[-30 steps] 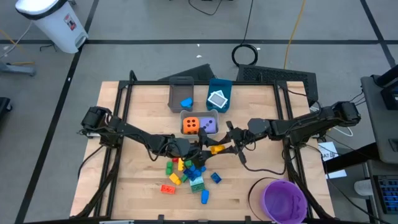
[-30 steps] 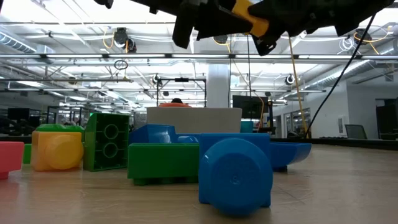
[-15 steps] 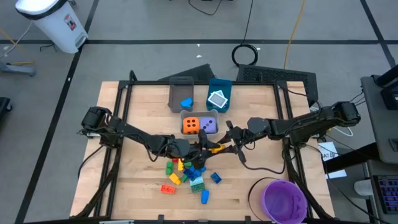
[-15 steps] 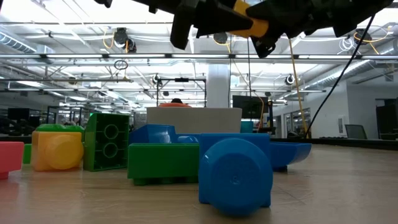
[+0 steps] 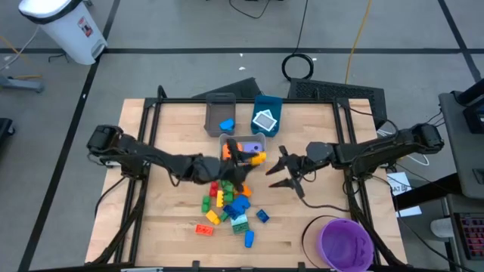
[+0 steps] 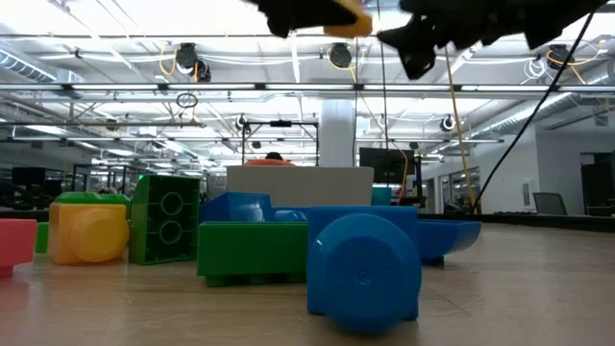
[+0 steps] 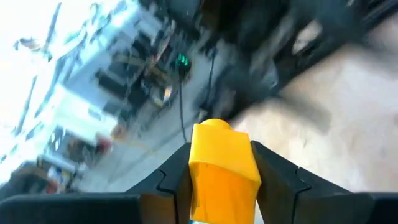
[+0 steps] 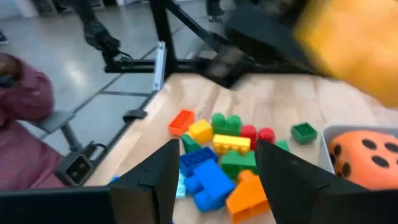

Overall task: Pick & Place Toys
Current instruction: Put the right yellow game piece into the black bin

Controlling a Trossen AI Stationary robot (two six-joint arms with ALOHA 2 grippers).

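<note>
My left gripper (image 5: 252, 159) is shut on a yellow brick (image 7: 222, 167), held in the air over the near edge of the small grey bin (image 5: 262, 140). That bin holds an orange die (image 8: 367, 155) and a purple die (image 5: 254, 148). My right gripper (image 5: 277, 169) is open and empty just right of the brick, with its fingers spread; it also shows in its own wrist view (image 8: 214, 180). A pile of red, yellow, green, blue and orange bricks (image 5: 229, 208) lies on the table on the near side of both grippers. My left gripper pinches the yellow brick by two opposite sides (image 7: 198, 177) between its two fingers (image 7: 273, 177). The brick's studded end (image 7: 214, 127) sticks out past the fingertips. The fingers come about level from the table's left. The brick is lifted clear of the table and the bin.
A grey bin (image 5: 220, 106) with a blue brick and a blue bin (image 5: 266, 102) holding a white-teal tile stand at the far middle. A round purple bowl (image 5: 346, 243) sits near right. A person's maroon sleeve (image 8: 22, 106) shows beyond the table's edge.
My left gripper has gone up and toward the far edge with the yellow brick, from above the pile to over the dice bin. My right gripper, which was close against the brick, has opened wider and stayed about where it was.
</note>
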